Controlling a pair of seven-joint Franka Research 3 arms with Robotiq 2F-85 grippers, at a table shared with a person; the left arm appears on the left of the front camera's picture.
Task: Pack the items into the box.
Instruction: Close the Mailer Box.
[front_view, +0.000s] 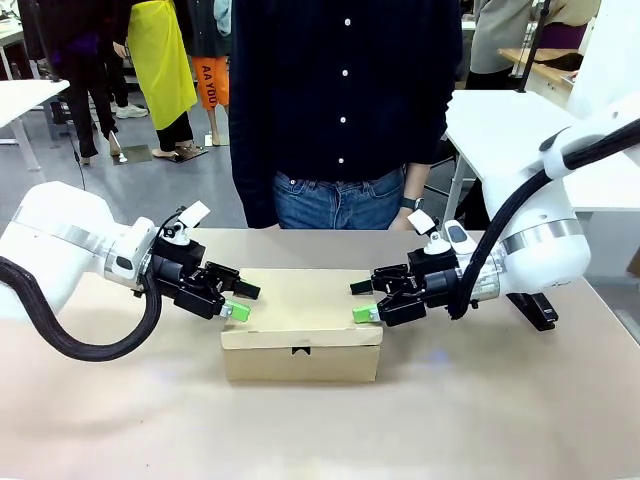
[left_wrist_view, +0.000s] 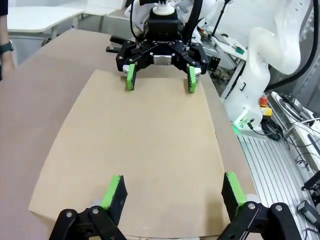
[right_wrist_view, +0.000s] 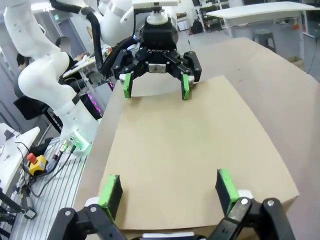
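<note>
Two white, rounded arms, each with a silver band behind the wrist and a thick black ribbed cable looping alongside. The left end effector (front_view: 236, 301) and right end effector (front_view: 363, 301) are black two-finger units with green pads (left_wrist_view: 114, 189); a small white camera module sits above each.

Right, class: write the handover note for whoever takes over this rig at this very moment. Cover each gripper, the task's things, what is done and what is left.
Left gripper: open, empty, fingers over the left end of the box.
Right gripper: open, empty, fingers over the box's right end, facing the left one.
Box: at mid-table, lid closed flat, front tab tucked in.
Items: a black object lies loose on the table to the right of the box; whether anything is inside cannot be told with the lid shut.
Done, by the look of it: box closed.
Left: probably only withdrawing both arms; confirm the contents if unsure.
A person stands at the far side.
</note>
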